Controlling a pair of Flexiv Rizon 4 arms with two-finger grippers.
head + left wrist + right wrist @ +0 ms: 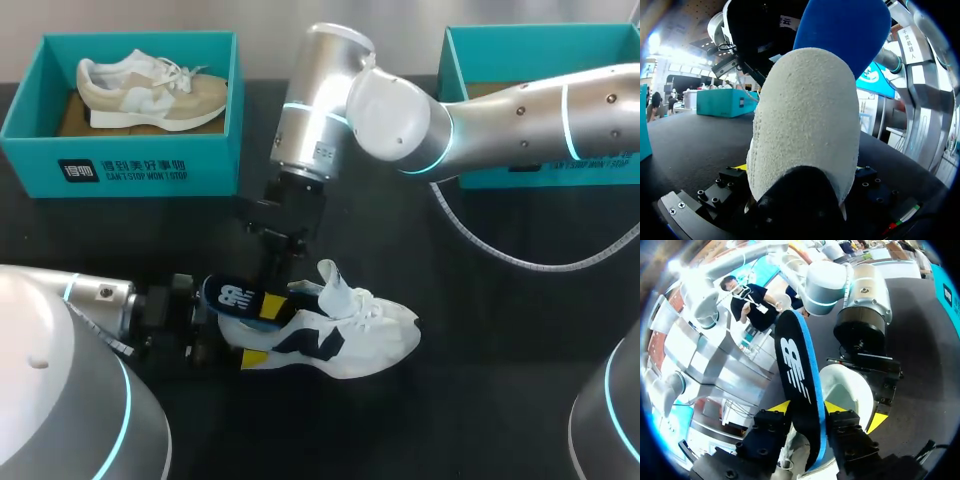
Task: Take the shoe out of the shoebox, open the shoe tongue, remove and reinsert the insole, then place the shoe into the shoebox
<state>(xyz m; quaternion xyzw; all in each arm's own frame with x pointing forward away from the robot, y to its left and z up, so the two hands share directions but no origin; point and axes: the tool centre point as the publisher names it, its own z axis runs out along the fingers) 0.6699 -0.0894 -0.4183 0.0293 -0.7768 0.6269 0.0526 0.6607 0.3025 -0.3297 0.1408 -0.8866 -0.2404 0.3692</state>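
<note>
A white shoe (355, 335) with a navy mark stands on its sole on the dark table (500, 380). My left gripper (245, 352) comes in from the lower left and is shut on the shoe's heel (805, 125), which fills the space between its widely spread fingers. A navy and blue insole (243, 300) sticks up out of the heel opening. My right gripper (275, 290) hangs down over it. In the right wrist view the insole (797, 385) stands between the right gripper's (807, 407) yellow tips, which press on it from both sides above the shoe's opening (847, 392).
A teal shoebox (120, 170) at the back left holds a beige shoe (150, 90). A second teal shoebox (470, 50) stands at the back right, partly behind my right arm. A pale cable (520, 262) loops over the table on the right.
</note>
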